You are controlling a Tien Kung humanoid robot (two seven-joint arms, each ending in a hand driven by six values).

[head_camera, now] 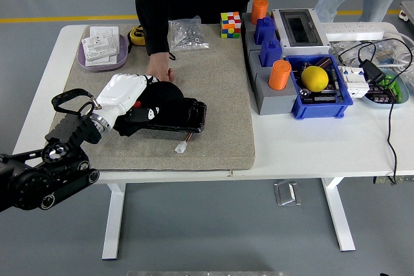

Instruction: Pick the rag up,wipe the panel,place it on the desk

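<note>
The crumpled black cloth rag [162, 95] lies on the glossy black rectangular panel [176, 116], left of centre in the frame, on the beige felt mat [220, 88] covering the white table [310, 147]. The robot's left hand [126, 95], white shell w/ black fingers, is clenched on the rag and presses it on the panel's left part. The black arm comes from the lower left corner. Just above the rag, a person's hand [158, 68] in a black sleeve rests on the mat, approx. touching the rag. Small white connector [180, 148] lies below the panel. At right: a blue plastic bin [323, 98] w/ a yellow ball [315, 78].
</note>
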